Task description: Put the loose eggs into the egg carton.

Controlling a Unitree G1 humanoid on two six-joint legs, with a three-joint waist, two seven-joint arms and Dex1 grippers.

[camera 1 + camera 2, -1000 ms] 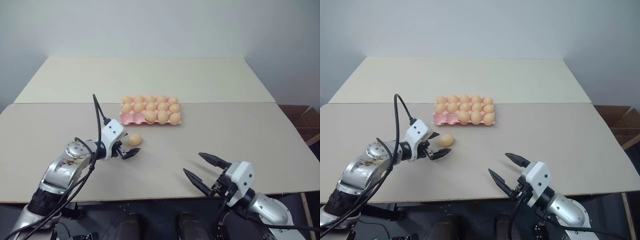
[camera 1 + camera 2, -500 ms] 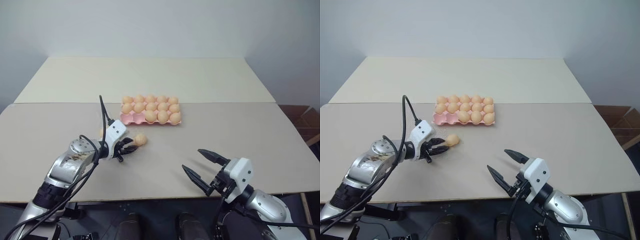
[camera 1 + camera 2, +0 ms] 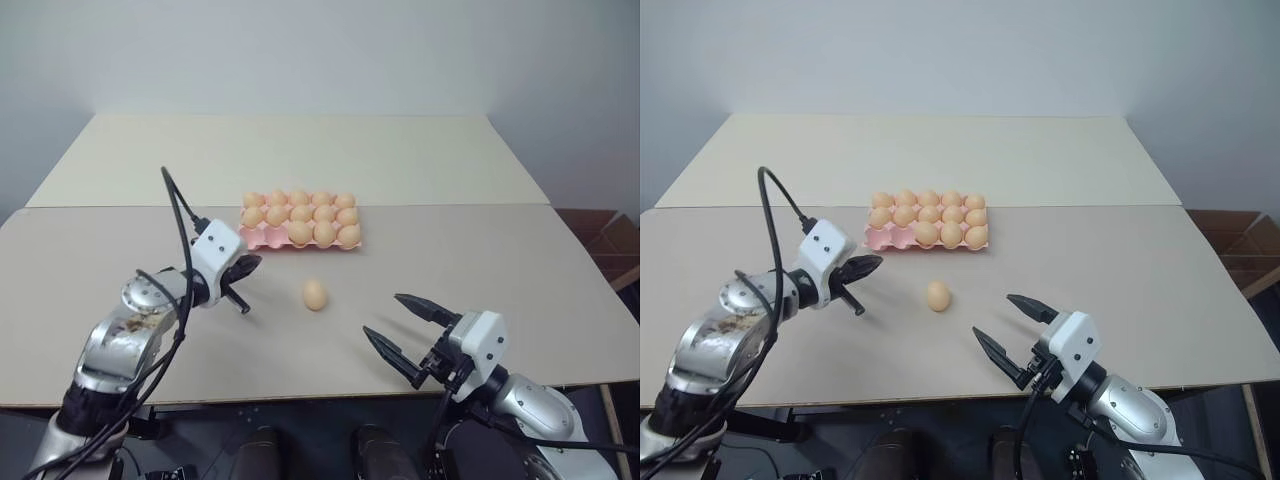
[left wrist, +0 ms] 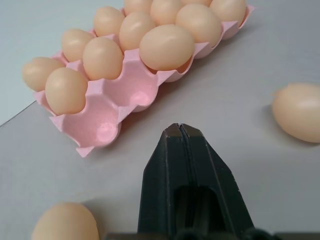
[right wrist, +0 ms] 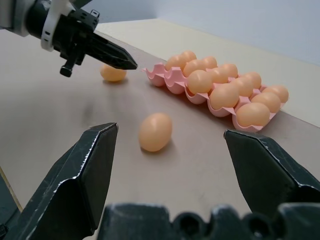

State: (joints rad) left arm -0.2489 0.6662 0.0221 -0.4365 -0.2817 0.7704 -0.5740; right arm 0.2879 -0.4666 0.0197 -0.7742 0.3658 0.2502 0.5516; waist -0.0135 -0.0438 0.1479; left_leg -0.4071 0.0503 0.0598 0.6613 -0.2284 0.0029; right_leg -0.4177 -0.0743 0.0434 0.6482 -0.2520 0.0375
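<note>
left claw pinched fully closed, nothing in it, hovering over the beige tabletop and pointing toward the near-left corner of the flat pink egg carton with rounded cups. right claw spread wide, empty, hanging low near the front edge.

loose pale orange-tan oval egg lies on its side on bare tabletop between the two claws, in front of the carton, apart from both. a second loose egg sits close to the carton's left end, near the left claw; left wrist view shows it just beside the claw base.

carton mostly full; at least two empty cups visible at the near-left corner.

handling guess: eggs look light, smooth, hard shelled, so slippery, prone to roll or squirt out of a pinch, and breakable if squeezed. best hold is probably across the short middle, fingers on opposite sides, light pressure, claw opened first. likely next target is either loose egg, then the near-left empty cups.
</note>
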